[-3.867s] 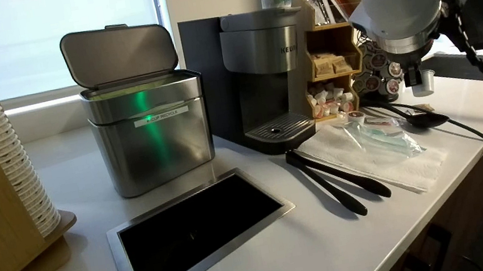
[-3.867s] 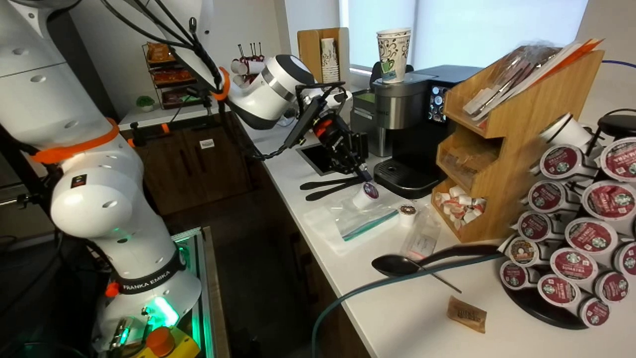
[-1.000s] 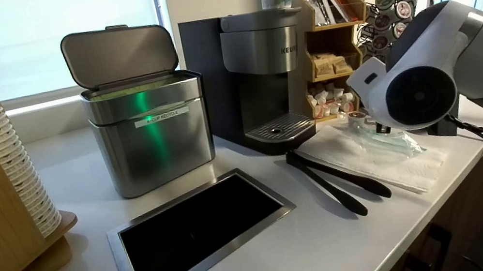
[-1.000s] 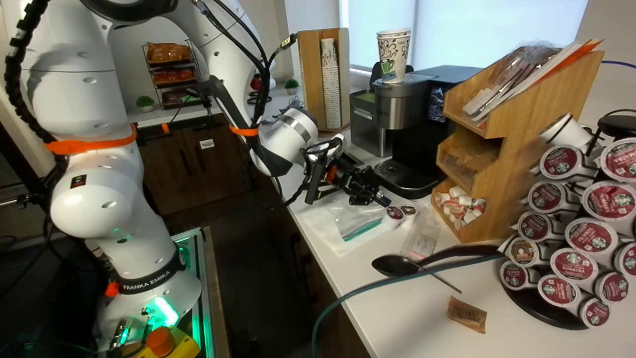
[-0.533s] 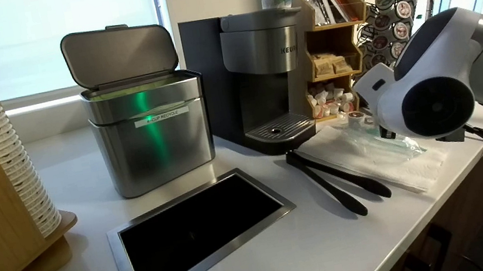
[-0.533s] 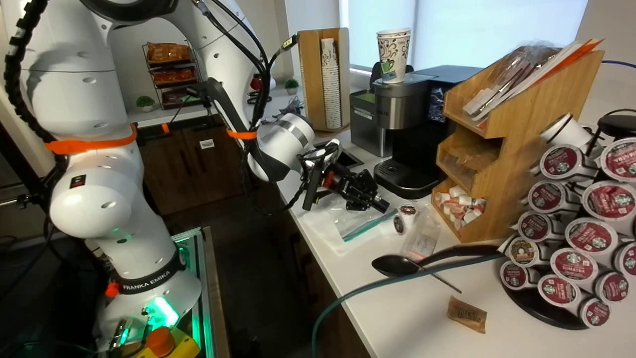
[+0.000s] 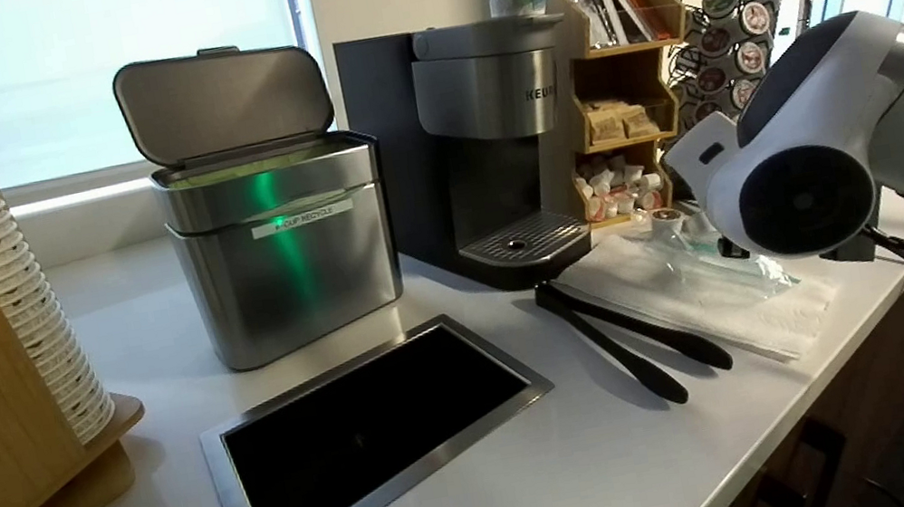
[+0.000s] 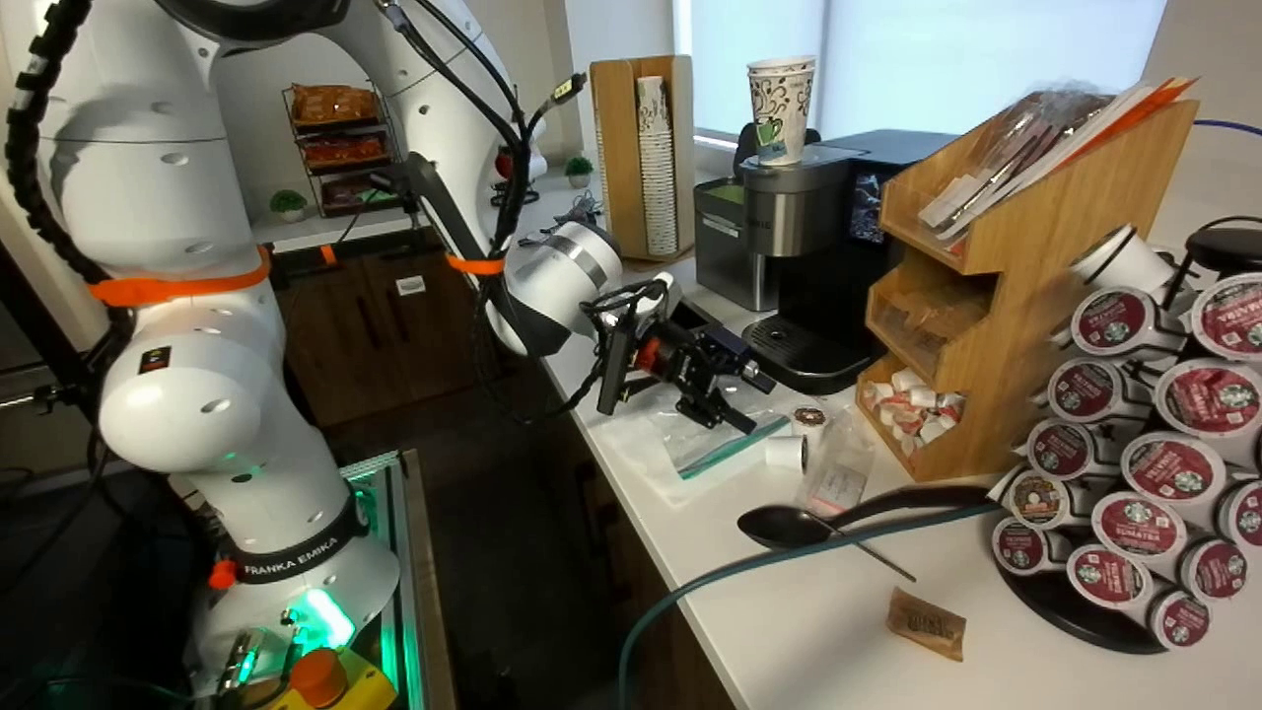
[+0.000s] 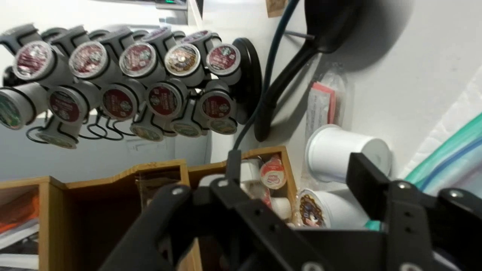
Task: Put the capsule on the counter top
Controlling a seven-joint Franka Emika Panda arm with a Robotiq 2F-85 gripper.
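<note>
The white capsule (image 8: 786, 453) lies on its side on the white counter top (image 8: 838, 631), lid end turned away from my gripper. My gripper (image 8: 749, 399) hangs over the counter behind it, jaws spread wide with nothing between them. In the wrist view the right finger (image 9: 367, 182) overlaps the base of the capsule (image 9: 340, 152), while an exterior view shows a gap between finger and capsule. Most of the gripper is hidden behind the wrist in an exterior view, where the counter top (image 7: 544, 477) also shows.
A brown-lidded capsule (image 8: 808, 424) stands right beside it. Close by lie a plastic bag (image 8: 725, 439) with a teal zip, a clear packet (image 8: 838, 483) and a black ladle (image 8: 789, 526). A wooden organizer (image 8: 1085, 325), capsule rack (image 8: 1144, 523) and coffee machine (image 7: 489, 91) border the spot. Tongs (image 7: 614, 346) lie nearer.
Several seconds ago the gripper held the capsule in the air. It came down to the counter, the jaws have spread apart, and the released capsule has turned, its lid now facing away.
</note>
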